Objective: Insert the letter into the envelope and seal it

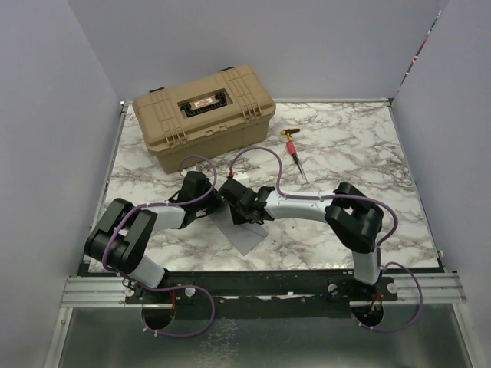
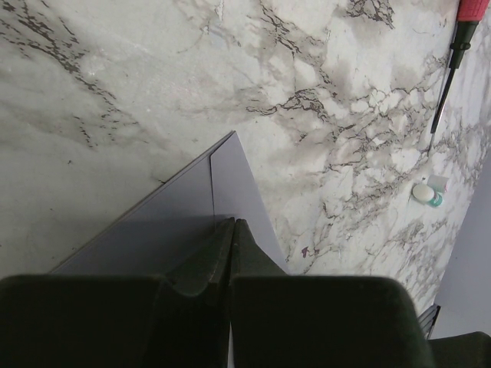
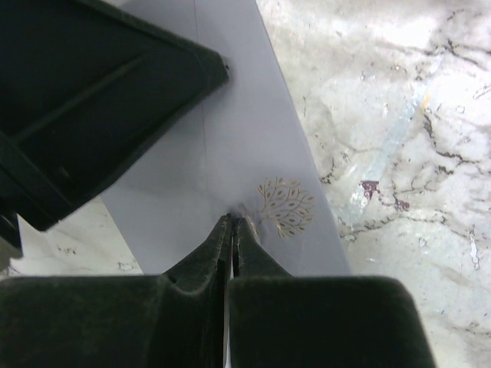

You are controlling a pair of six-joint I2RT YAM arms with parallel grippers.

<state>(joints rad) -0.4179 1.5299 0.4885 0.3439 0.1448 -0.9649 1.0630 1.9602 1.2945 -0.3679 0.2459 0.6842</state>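
The grey-lilac envelope (image 1: 247,239) lies flat on the marble table, in front of both wrists. My left gripper (image 1: 220,201) is shut, and its tips rest on the envelope (image 2: 176,218) next to a fold line. My right gripper (image 1: 244,211) is also shut. Its tips press down on the envelope (image 3: 253,130) just left of a small gold tree emblem (image 3: 285,205), and the paper puckers slightly there. In the right wrist view the dark body of the left gripper (image 3: 92,100) covers the envelope's upper left part. The letter is out of view.
A tan hard case (image 1: 203,115) stands at the back left. A red-handled screwdriver (image 1: 295,153) lies right of it, also seen as the screwdriver (image 2: 453,69) in the left wrist view. A small white and teal round object (image 2: 426,194) lies near the envelope. Grey walls enclose the table.
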